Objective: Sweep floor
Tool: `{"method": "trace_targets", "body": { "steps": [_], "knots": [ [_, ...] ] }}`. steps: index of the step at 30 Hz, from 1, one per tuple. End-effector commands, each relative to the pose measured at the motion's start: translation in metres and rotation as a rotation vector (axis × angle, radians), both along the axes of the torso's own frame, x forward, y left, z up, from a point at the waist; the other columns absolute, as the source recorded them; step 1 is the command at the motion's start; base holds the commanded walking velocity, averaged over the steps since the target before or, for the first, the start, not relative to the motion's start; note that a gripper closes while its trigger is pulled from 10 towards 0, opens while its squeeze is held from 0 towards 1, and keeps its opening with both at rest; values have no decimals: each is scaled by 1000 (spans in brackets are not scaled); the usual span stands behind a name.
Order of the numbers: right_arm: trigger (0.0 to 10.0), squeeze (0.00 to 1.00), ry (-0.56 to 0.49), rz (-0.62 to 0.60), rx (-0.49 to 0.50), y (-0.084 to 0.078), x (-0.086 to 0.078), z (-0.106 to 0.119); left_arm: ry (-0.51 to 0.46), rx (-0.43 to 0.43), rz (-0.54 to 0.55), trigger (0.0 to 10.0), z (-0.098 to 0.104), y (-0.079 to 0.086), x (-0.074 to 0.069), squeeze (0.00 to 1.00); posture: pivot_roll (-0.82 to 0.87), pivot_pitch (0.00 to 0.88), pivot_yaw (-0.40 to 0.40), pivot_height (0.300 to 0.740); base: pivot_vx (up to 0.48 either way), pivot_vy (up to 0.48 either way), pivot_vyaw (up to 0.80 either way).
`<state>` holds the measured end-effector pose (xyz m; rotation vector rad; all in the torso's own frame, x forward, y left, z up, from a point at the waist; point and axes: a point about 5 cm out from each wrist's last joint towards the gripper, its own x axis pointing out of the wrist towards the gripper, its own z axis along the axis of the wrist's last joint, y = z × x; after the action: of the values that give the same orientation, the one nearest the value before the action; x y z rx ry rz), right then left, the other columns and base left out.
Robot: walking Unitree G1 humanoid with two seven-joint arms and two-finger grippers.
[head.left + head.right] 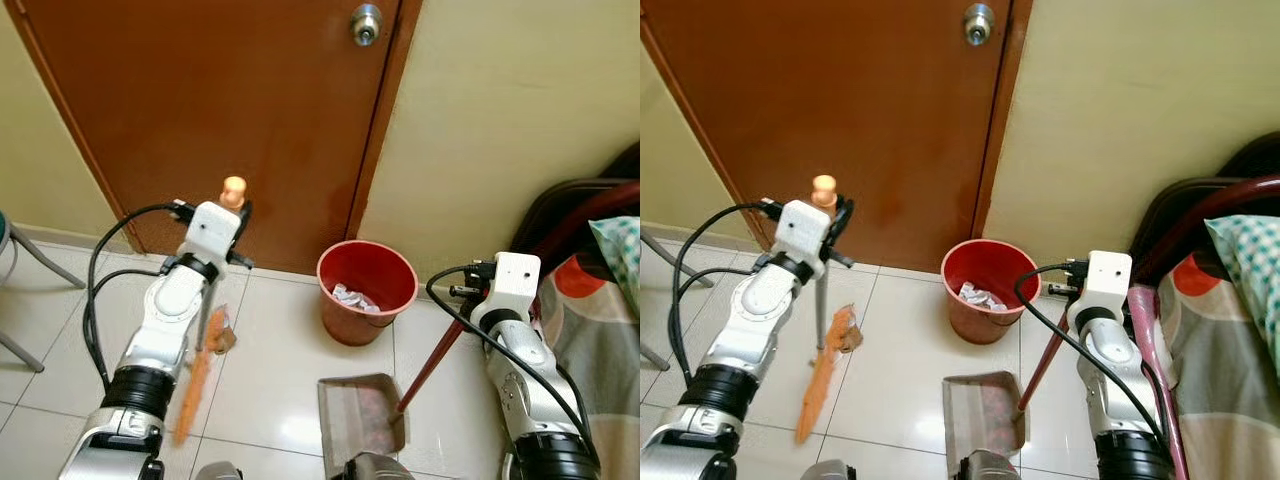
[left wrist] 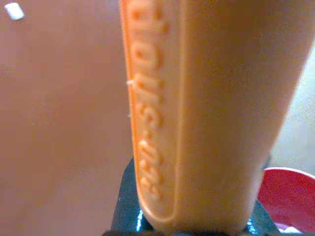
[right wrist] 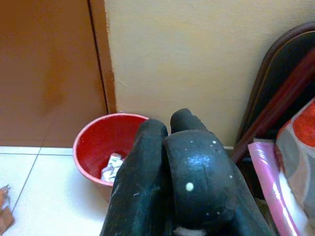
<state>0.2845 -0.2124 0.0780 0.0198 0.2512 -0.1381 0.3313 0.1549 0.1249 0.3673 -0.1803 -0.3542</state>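
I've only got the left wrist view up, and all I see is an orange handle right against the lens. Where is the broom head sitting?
Observer: The left gripper holds the broom near its top, in front of the brown door. The orange bristles rest on the tile beside some brown debris.
Operator: Is there a dustpan anywhere?
Observer: Yes. The dustpan lies on the floor in front of the red bin. Its dark red handle slants up to the right gripper, whose jaws look closed.
Operator: Anything in the bin?
Observer: Crumpled pale scraps at the bottom.
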Motion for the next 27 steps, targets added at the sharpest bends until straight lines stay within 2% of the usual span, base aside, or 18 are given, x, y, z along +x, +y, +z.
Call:
{"method": "trace_targets", "body": {
  "steps": [1, 6, 14, 18, 27],
  "knots": [
    [10000, 0, -54, -27, -19, -8, 5, 13, -54, 18, -24, 10000, 10, -4, 2, 0, -129, 112, -67, 740, 0, 0, 0],
    [10000, 0, -77, -70, -51, -14, 15, 18, -46, -64, -38, 10000, 4, -19, -5, 0, -117, 115, -58, 740, 0, 0, 0],
    [10000, 0, -81, -81, -59, -14, 27, 22, 25, -103, -95, 10000, -13, -39, -22, 0, -89, 104, -54, 740, 0, 0, 0],
    [10000, 0, -88, -112, -73, -19, 31, 21, 70, -143, -145, 10000, -20, -52, -35, 0, -76, 98, -45, 740, 0, 0, 0],
    [10000, 0, -106, -160, -97, -24, 37, 22, 128, -129, -293, 10000, -22, -72, -60, 0, -55, 90, -32, 740, 0, 0, 0]
  ]
}}
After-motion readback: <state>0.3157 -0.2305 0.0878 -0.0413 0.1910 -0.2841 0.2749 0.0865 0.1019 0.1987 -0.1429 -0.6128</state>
